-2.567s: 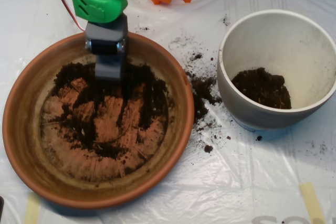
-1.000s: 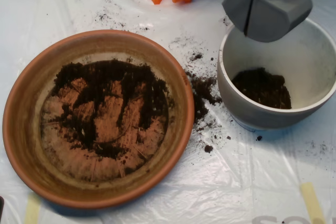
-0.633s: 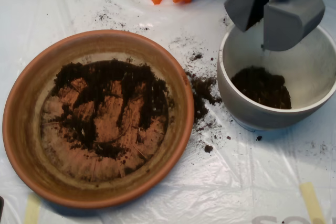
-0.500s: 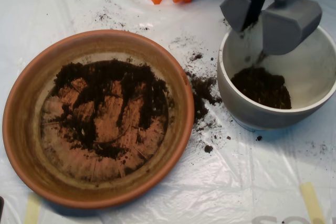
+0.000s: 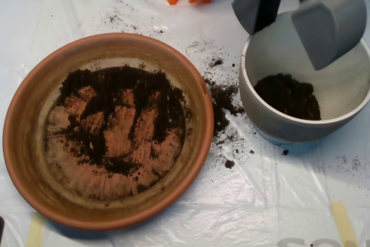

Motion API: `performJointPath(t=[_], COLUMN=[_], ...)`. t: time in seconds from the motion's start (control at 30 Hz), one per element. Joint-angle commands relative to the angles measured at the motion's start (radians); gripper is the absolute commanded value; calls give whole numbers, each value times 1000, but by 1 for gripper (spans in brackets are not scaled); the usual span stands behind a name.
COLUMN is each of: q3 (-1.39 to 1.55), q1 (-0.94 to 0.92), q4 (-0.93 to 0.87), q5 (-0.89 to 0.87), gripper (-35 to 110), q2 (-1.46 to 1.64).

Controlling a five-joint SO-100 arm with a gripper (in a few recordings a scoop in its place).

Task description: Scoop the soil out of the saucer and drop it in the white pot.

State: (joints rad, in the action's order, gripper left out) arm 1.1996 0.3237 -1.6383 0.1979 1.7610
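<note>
Scoop (image 5: 292,18): my two halves hang spread wide above the pot's (image 5: 254,93) far rim, so whatever I carried falls inside.
Soil (image 5: 115,114): mostly a thin ragged layer in the saucer (image 5: 23,143); a heap in the pot; crumbs spilled between them.
Next: likely back to the saucer.
</note>
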Motion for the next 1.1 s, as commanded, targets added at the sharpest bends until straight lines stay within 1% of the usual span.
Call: performJointPath(t=[0.0,0.23,0.43,0.7,0.93,1.07], q3=[8,247,515,761,750,746], q1=[-104,-426,-620,-739,-834,-882], q4=[31,163,293,451,506,563], q5=[-38,-94,-81,-49,-32,-21], gripper=[39,41,45,48,51,51], q2=[152,276,321,291,126,-23])
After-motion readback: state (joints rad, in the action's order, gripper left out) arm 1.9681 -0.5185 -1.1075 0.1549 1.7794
